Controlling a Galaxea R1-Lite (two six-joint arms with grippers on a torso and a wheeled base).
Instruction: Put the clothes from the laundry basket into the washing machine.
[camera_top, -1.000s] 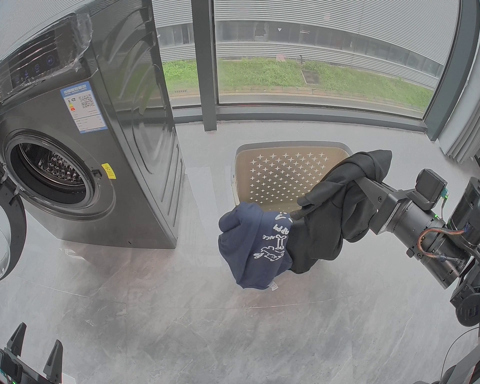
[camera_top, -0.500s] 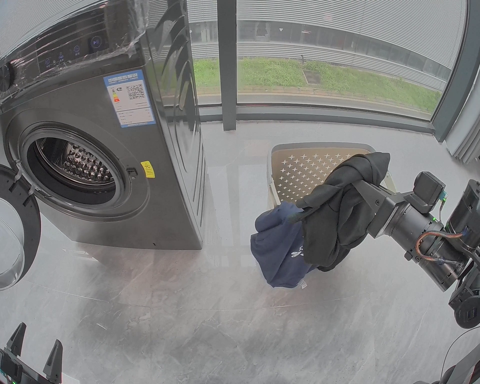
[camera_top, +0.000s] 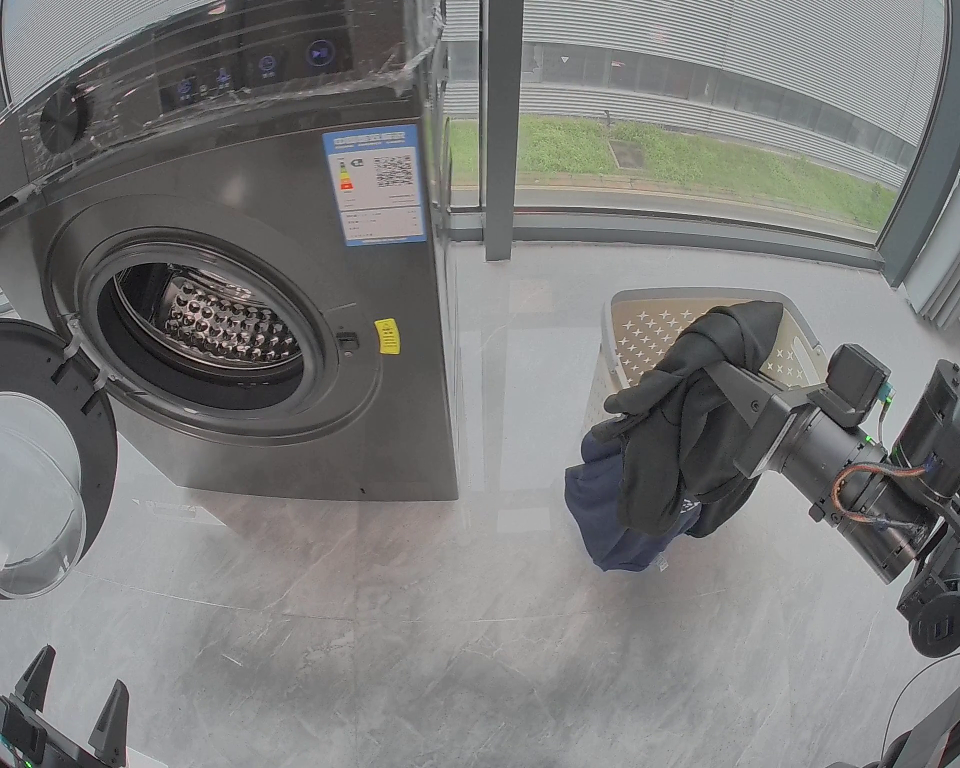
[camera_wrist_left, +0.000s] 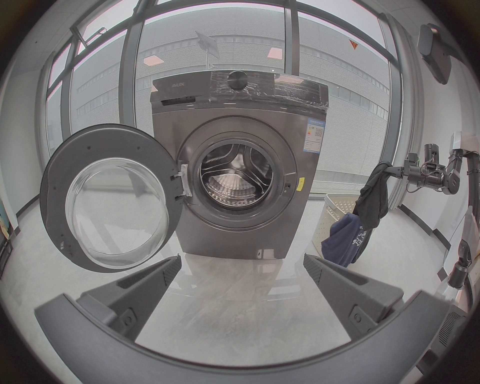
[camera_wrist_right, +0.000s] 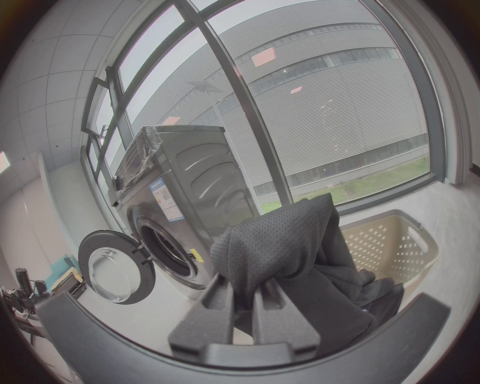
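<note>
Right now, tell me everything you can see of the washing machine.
The washing machine is a dark grey, metallic-looking front loader standing upright on the pale floor. Its round door, dark rim around a clear window, is swung wide open. The perforated steel drum looks empty. Plastic film covers the top control panel with its knob. A blue-edged label and a small yellow sticker sit on the front. Only the floor touches it.

Bright daylight from the windows (camera_top: 700, 110), soft glare on the floor (camera_top: 500, 420), wrist views bowed
</note>
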